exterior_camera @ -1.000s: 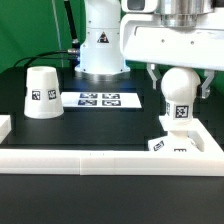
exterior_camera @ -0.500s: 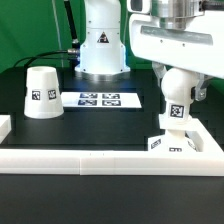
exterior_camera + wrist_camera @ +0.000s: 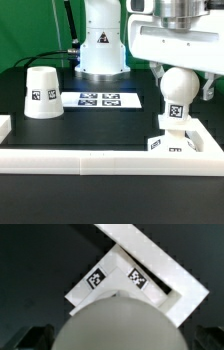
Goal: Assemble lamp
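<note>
Bulb (image 3: pixel 178 98): upright on base (image 3: pixel 170 143)
Jaws: spread wide either side of bulb, holding nothing
Shade (image 3: pixel 41 92): on counter (image 3: pixel 110 125), well apart

exterior view low at the table's (image 3: pixel 20 200) front edge facing the arm, wrist view close above, both seeing bulb (image 3: pixel 178 95) (image 3: pixel 112 325) and base (image 3: pixel 170 143) (image 3: pixel 115 283)

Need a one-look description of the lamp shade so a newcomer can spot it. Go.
Start at the robot's white pedestal at the back of the black table. Just to the exterior view's left of it, beside the marker board, stands the shade. It is the only cone-shaped part, wider at the bottom, standing alone with two square tags on its side, unlike the round-topped bulb by the arm.
</note>
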{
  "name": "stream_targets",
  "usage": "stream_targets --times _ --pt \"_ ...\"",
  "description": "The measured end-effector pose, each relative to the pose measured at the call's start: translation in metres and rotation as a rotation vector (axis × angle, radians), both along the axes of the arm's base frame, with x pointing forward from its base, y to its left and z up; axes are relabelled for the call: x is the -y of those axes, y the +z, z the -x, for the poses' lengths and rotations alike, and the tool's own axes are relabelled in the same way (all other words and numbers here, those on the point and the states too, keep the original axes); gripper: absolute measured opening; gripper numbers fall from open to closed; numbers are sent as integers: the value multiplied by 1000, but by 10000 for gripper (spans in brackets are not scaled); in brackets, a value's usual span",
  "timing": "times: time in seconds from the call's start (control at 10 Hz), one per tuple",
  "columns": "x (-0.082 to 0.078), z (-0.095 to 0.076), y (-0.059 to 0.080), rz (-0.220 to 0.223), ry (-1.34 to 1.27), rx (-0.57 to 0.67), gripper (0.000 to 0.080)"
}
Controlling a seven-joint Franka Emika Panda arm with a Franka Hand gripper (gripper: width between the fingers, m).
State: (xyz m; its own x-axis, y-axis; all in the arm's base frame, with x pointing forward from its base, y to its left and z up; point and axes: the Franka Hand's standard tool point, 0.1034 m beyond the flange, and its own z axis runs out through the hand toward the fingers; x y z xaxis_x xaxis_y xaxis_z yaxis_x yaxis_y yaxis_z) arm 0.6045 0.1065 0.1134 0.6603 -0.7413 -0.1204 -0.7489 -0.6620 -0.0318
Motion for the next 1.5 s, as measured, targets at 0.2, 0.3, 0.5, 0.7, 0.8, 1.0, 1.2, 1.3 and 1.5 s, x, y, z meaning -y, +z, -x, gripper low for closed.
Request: stream_targets --times 0.2,0.3,0.5,0.7,0.8,1.0,1.2,1.3,1.5 --pt "-5 3 7 -7 105 5 698" --pt "-6 5 10 -13 182 13 698" --pt "0 9 19 -25 299 14 698" --pt "9 15 30 -30 336 9 698" --pt "8 15 28 -30 337 7 698" --pt "8 15 27 -30 337 6 698" --pt "6 16 26 -30 339 4 698" --pt "-5 20 22 -29 358 -5 698" --pt "-8 38 17 -30 413 -9 698"
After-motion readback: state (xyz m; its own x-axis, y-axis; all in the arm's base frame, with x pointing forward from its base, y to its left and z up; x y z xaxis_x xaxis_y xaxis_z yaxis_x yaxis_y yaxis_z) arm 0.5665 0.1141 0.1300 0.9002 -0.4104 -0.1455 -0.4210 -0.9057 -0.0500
